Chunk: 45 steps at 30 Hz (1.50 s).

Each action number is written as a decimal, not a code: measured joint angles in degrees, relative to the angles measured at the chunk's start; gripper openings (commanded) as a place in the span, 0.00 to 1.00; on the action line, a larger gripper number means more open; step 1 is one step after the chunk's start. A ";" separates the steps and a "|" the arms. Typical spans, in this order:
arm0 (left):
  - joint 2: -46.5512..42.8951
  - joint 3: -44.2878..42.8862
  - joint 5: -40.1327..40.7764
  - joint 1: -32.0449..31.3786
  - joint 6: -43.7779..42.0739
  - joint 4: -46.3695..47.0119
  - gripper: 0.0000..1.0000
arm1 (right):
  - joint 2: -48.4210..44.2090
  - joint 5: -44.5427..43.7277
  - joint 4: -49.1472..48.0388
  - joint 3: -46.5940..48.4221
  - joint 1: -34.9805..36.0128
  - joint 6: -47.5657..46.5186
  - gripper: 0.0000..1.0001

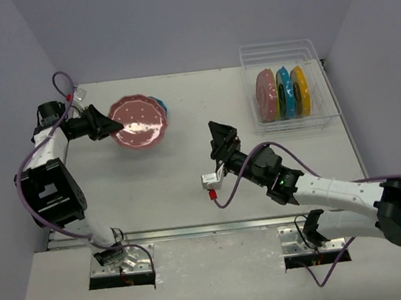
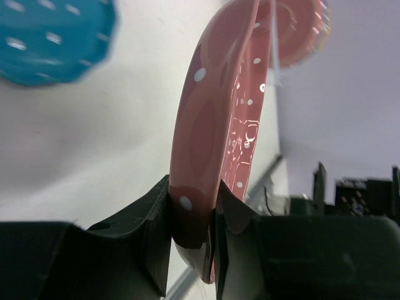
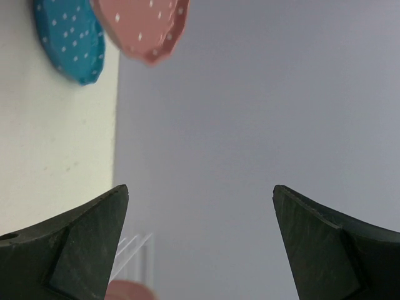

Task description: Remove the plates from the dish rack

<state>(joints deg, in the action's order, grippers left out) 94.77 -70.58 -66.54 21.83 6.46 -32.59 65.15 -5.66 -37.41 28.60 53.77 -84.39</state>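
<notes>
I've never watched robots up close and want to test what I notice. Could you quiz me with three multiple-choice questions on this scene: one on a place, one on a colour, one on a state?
1. Where on the table does the clear ribbed plastic dish rack stand?
A. the far right corner
B. the near left edge
C. the centre

2. What colour is the round scalloped dotted plate in the left gripper?
A. yellow-green
B. orange
C. pink

3. How is the right gripper?
A. shut on a blue plate
B. open and empty
C. gripping the rack

Answers:
1 A: the top view shows the rack at the far right, away from both arms.
2 C: the jaws pinch a pink, white-dotted rim in the left wrist view.
3 B: the jaws stand wide apart in the right wrist view, with nothing between them.
</notes>
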 measured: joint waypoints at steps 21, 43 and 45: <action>25.78 -24.22 22.78 -2.11 11.90 10.83 0.00 | -12.34 -0.69 52.22 18.83 -23.64 55.15 0.99; 31.34 -24.68 25.57 -7.39 14.49 14.80 0.35 | -13.01 11.23 67.57 28.37 -30.86 75.98 0.99; 31.36 -24.68 25.70 -7.45 14.14 14.81 0.41 | -13.01 11.75 67.88 28.37 -30.94 76.23 0.99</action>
<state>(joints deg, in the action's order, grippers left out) 126.13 -95.26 -40.84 14.37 20.60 -17.78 52.14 6.09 30.47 56.97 22.83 -8.16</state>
